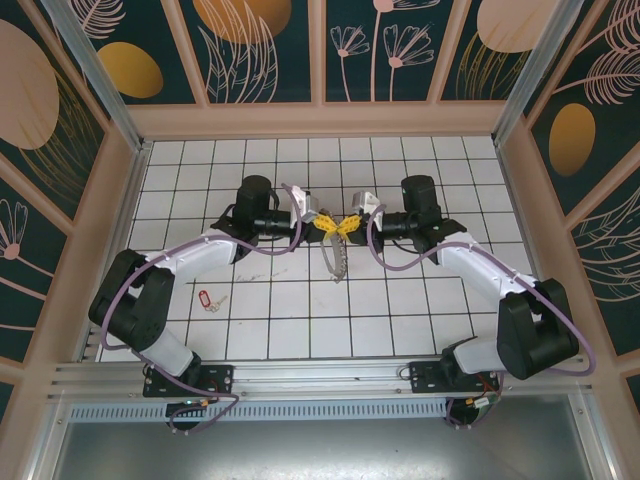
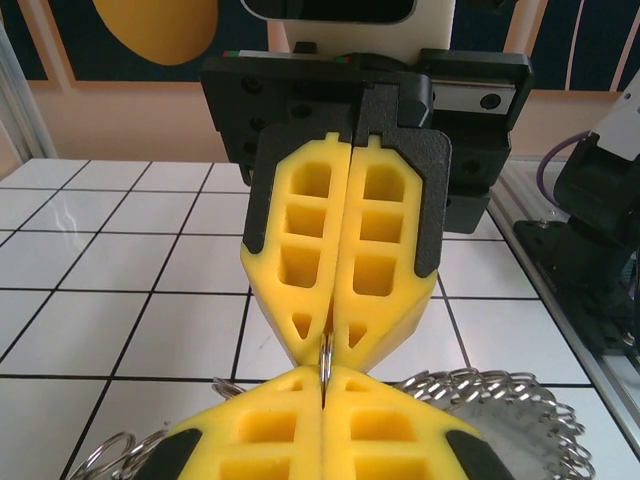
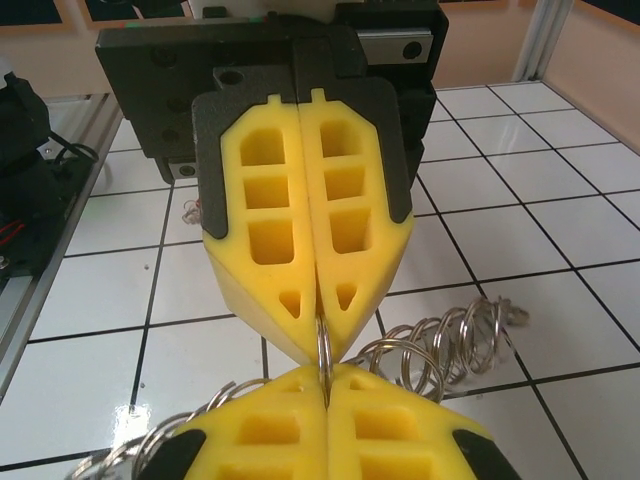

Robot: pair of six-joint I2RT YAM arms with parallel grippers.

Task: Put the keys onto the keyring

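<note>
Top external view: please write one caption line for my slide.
Left gripper and right gripper, tip to tip, pinch the keyring over the table; red-tagged key lies apart.

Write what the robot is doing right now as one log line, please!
left gripper: shut on keyring | right gripper: shut on keyring | tips: facing, nearly touching | red-tagged key: loose on table

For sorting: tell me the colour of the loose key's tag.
The key tag is red; top external view.

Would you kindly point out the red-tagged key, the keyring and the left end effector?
Red-tagged key (image 1: 206, 298): top view, on the red tag.
Keyring (image 1: 336, 262): top view, on its hanging keys.
Left end effector (image 2: 324, 385): left wrist view, midway between its fingertips.
</note>
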